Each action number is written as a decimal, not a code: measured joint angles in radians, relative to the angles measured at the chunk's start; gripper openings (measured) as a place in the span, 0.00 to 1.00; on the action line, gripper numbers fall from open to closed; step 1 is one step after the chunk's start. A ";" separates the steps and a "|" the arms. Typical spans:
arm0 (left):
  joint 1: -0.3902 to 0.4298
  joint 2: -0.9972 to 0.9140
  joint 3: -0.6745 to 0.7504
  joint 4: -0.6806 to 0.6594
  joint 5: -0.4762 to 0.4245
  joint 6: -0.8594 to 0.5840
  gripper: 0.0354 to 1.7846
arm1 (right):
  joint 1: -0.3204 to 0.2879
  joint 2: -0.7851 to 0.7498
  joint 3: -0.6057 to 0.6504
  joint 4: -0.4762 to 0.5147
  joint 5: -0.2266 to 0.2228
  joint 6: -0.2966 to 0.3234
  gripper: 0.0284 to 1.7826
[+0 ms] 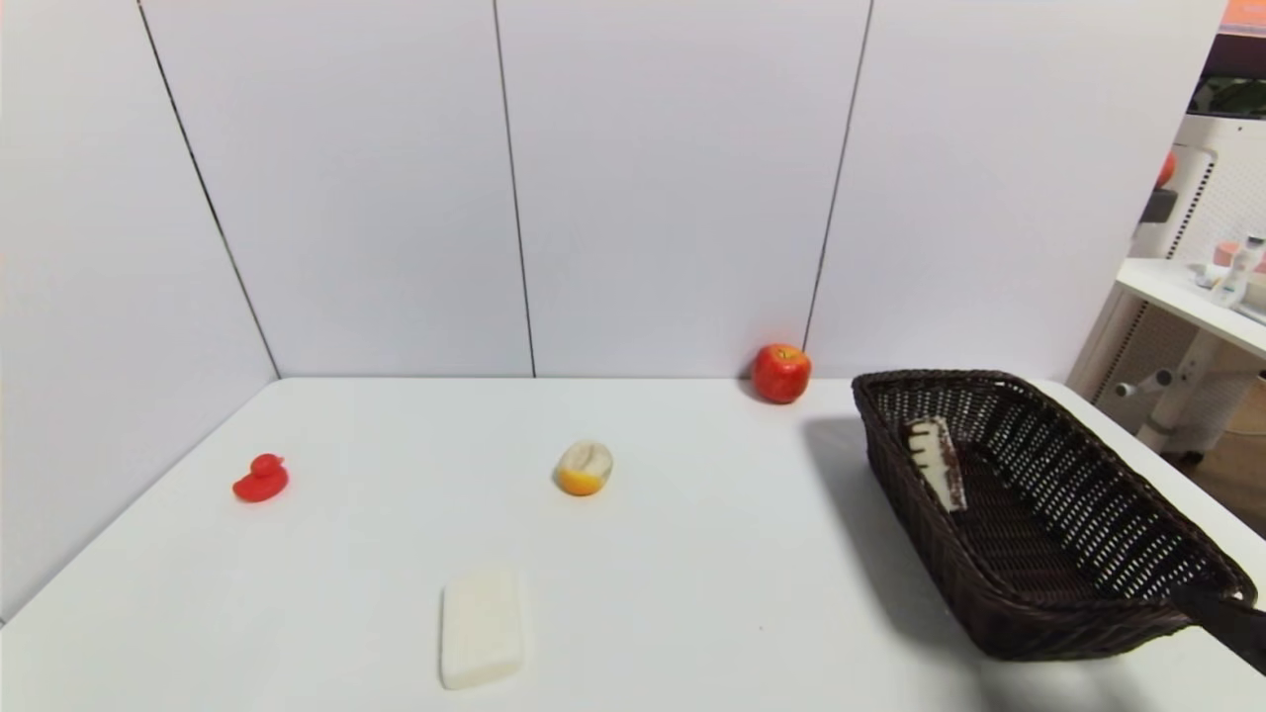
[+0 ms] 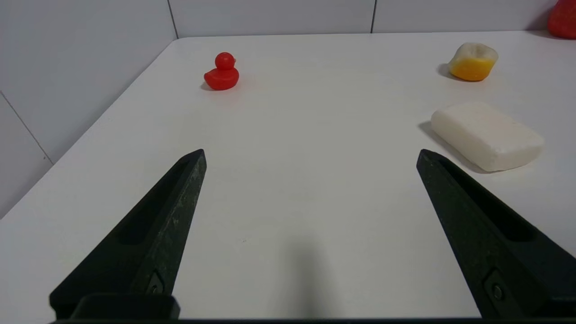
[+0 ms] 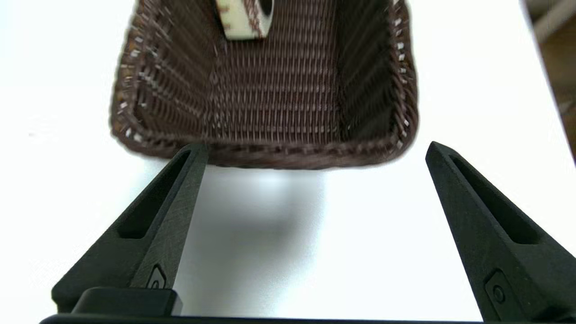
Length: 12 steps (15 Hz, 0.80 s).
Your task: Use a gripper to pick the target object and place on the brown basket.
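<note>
The toy cake slice lies inside the brown basket at the table's right, leaning against its far left wall; it also shows at the far end of the basket in the right wrist view. My right gripper is open and empty, just outside the near rim of the basket; only a dark tip of it shows in the head view. My left gripper is open and empty, low over bare table at the front left, out of the head view.
A white soap-like block lies at the front centre. An orange-and-cream fruit sits mid-table, a red duck at the left, a red apple by the back wall. White walls close off the back and left.
</note>
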 joint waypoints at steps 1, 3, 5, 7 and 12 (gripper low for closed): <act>0.000 0.000 0.000 0.000 0.000 0.000 0.94 | 0.000 -0.081 0.073 -0.051 0.000 0.000 0.94; 0.000 0.000 0.000 0.000 0.000 0.000 0.94 | -0.004 -0.239 0.220 -0.156 0.001 -0.001 0.95; 0.000 0.000 0.000 0.000 0.000 0.000 0.94 | -0.010 -0.376 0.333 -0.245 0.001 -0.017 0.95; 0.000 0.000 0.000 0.000 0.000 0.000 0.94 | -0.027 -0.495 0.430 -0.313 0.006 -0.036 0.95; 0.000 0.000 0.000 0.000 0.000 0.000 0.94 | -0.063 -0.750 0.487 -0.210 0.110 -0.043 0.95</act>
